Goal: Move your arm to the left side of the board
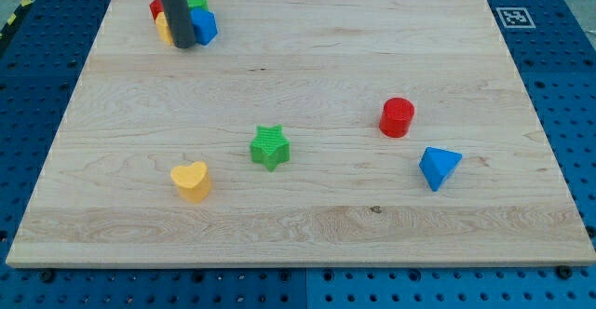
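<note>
My dark rod comes down at the view's top left, and my tip (182, 44) rests on the wooden board (307, 216). It stands in a tight cluster of blocks: a blue block (204, 26) just to its right, a green block (196, 1) above that, a red block (155, 7) and a yellow block (164, 27) on its left, both partly hidden by the rod. Their shapes cannot all be made out. Farther off lie a green star (270, 147) at centre, a yellow heart (191, 181) at lower left, a red cylinder (398, 116) and a blue triangular block (439, 167) at right.
The board lies on a blue perforated table (568, 114). A black-and-white marker tag (513, 17) sits at the board's top right corner.
</note>
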{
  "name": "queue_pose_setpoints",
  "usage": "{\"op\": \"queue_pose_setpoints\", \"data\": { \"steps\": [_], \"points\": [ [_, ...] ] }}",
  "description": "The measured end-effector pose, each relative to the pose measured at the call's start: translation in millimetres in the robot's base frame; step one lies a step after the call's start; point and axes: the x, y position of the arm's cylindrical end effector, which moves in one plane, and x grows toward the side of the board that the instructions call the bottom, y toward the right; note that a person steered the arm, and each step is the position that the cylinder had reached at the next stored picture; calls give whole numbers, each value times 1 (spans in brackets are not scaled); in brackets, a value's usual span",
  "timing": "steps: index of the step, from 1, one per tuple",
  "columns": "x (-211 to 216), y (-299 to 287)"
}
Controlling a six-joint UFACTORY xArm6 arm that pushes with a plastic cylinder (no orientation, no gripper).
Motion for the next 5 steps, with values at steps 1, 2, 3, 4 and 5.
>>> {"op": "queue_pose_setpoints", "data": {
  "steps": [1, 2, 3, 4, 5],
  "points": [
    [36, 0],
    [51, 0],
    [51, 0],
    [51, 0],
    [51, 0]
  ]
}}
